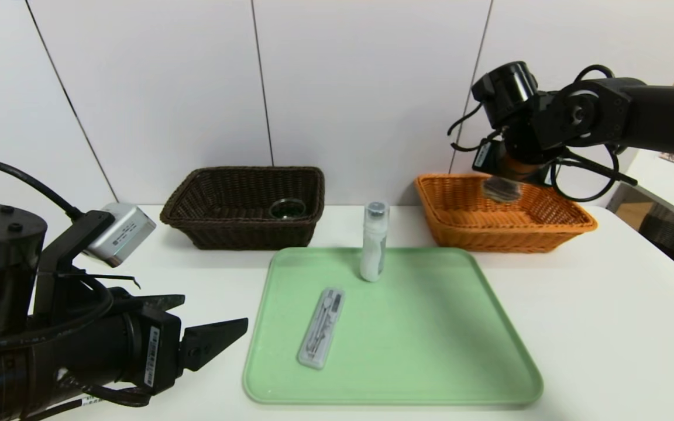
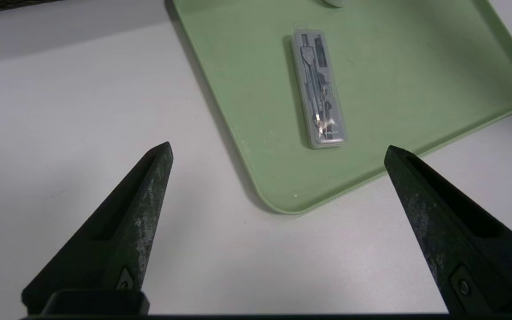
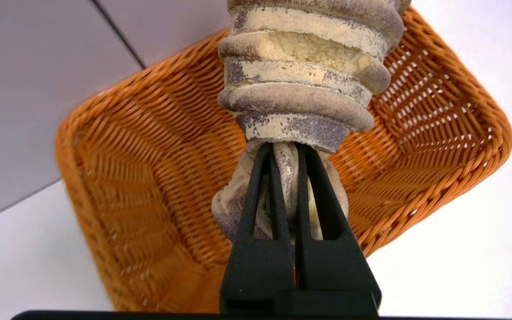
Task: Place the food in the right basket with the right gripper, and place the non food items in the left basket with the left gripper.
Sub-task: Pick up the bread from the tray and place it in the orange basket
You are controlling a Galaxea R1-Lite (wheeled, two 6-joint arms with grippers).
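My right gripper (image 3: 284, 149) is shut on a worn cream-and-purple swirled food piece (image 3: 305, 89) and holds it in the air over the orange right basket (image 3: 149, 178). The head view shows that piece (image 1: 499, 188) above the basket's back part (image 1: 506, 225). My left gripper (image 1: 214, 310) hovers open and empty over the table, by the near left corner of the green tray (image 1: 430, 351). A clear case with a compass in it (image 2: 319, 89) lies on the tray ahead of the left gripper (image 2: 278, 146). A white bottle (image 1: 374, 242) stands at the tray's far edge.
The dark brown left basket (image 1: 243, 207) stands at the back left with a round dark object (image 1: 288, 209) inside. White wall panels rise close behind both baskets. A second white surface (image 1: 670, 181) lies beyond the table's right edge.
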